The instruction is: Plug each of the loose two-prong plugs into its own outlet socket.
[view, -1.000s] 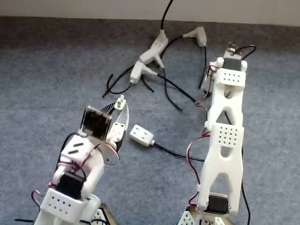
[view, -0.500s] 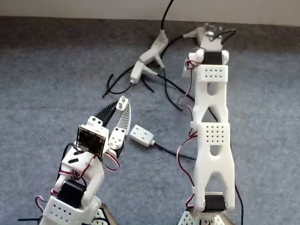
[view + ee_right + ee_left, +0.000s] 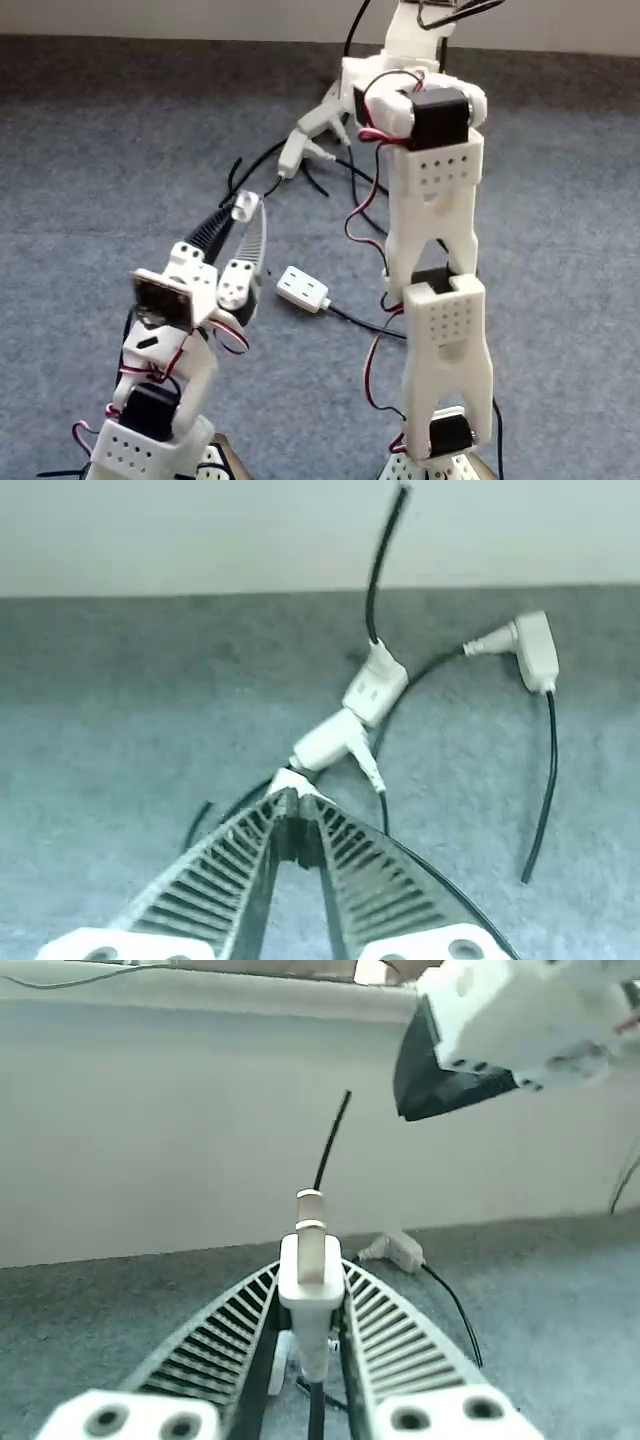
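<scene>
Left wrist view, plug point(image 3: 310, 1260) in left hand point(image 3: 312, 1282)

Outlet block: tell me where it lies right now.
In the high view the outlet block lies on the grey carpet between the two arms, beside the left claw, its black cord trailing toward the right arm.

Left arm point(image 3: 160, 350): we log it folded low, wrist tilted up, left gripper point(image 3: 310, 1275) clamped on a plug point(image 3: 309, 1250) (prongs pointing outward). Right arm point(image 3: 440, 200): stretched far forward; right gripper point(image 3: 291, 810) with its fingertips pressed together.
</scene>
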### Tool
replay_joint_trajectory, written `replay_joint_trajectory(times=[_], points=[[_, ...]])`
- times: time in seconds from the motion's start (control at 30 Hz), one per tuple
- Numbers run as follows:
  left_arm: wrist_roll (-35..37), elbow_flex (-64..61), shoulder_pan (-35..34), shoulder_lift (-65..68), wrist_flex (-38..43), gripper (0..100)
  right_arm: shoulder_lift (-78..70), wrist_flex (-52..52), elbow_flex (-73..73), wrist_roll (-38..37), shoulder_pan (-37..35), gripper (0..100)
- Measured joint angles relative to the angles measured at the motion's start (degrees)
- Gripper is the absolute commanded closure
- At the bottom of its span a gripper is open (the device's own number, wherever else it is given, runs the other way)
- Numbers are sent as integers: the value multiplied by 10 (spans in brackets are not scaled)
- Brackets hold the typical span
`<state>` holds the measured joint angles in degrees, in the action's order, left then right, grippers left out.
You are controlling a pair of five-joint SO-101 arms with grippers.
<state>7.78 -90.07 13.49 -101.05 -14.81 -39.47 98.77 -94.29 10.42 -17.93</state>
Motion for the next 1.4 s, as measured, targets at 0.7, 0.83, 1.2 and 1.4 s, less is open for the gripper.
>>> replay_joint_trajectory(times=[0.7, 0.83, 1.2, 1.4], points=[[74, -53, -16, 0, 96, 993, 221, 1, 92, 0, -168, 992], [74, -53, -16, 0, 96, 993, 313, 1, 236, -17, -236, 992], [74, -53, -16, -2, 96, 993, 358, 1, 424, -116, -339, 992], [74, -53, -16, -5, 96, 993, 358, 1, 425, -117, -340, 992]])
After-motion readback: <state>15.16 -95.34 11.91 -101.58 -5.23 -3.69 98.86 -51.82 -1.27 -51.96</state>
